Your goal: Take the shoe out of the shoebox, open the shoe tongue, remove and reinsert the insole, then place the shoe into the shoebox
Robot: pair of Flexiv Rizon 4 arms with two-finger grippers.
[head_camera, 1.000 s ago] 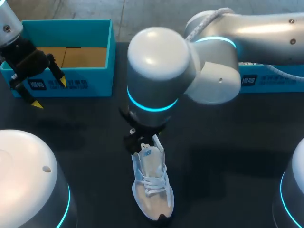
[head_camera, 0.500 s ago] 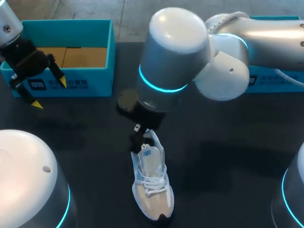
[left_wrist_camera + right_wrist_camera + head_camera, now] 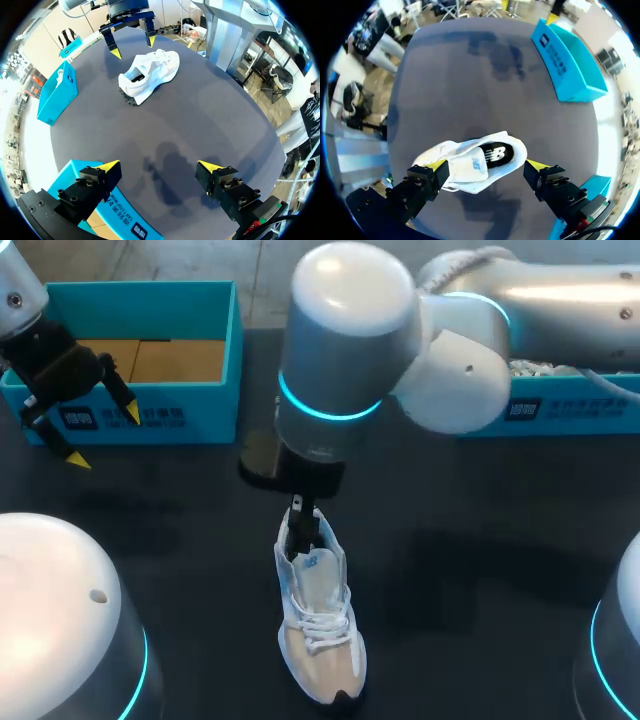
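Note:
A white sneaker [image 3: 320, 625] lies on the dark table with its toe toward the front edge. My right gripper [image 3: 300, 532] hangs just above its heel. In the right wrist view that gripper [image 3: 486, 167] is open, its fingers on either side of the sneaker [image 3: 470, 165] without touching it, and the insole [image 3: 497, 151] shows inside. My left gripper [image 3: 100, 435] is open and empty in front of the blue shoebox [image 3: 150, 315] at the back left. The left wrist view shows its own open gripper [image 3: 160, 167], with the sneaker [image 3: 150, 72] and my right gripper [image 3: 132, 46] far ahead.
A second blue box part [image 3: 570, 405] sits at the back right, partly behind my right arm. White robot bases [image 3: 60, 620] stand at both front corners. Bare dark table [image 3: 480, 540] surrounds the sneaker.
My right arm has shifted a little, and its gripper has turned but is still above the shoe's collar. The left arm and the shoe have not moved.

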